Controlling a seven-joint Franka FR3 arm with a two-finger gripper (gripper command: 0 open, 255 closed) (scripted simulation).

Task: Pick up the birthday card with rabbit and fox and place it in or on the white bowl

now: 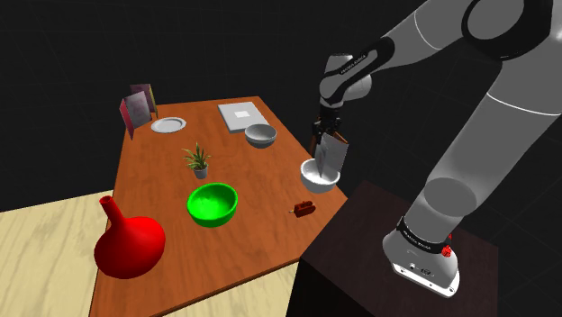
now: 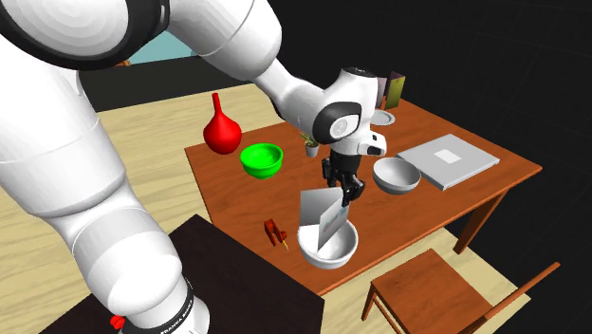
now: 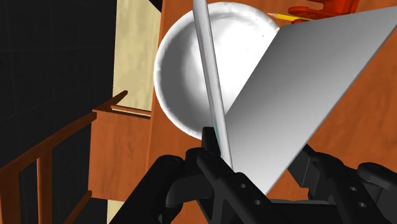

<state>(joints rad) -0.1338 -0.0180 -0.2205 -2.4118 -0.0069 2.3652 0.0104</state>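
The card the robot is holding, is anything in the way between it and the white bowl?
No, nothing visible is in the way. The gripper holds the card right over the white bowl, its lower edge down at the rim. The small red thing lies beside the bowl, not under the card.

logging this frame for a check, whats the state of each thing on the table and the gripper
gripper, shut on the card
card, half open, held upright, lower edge in the white bowl
green bowl, upright, empty
grey bowl, upright, empty
potted plant, upright
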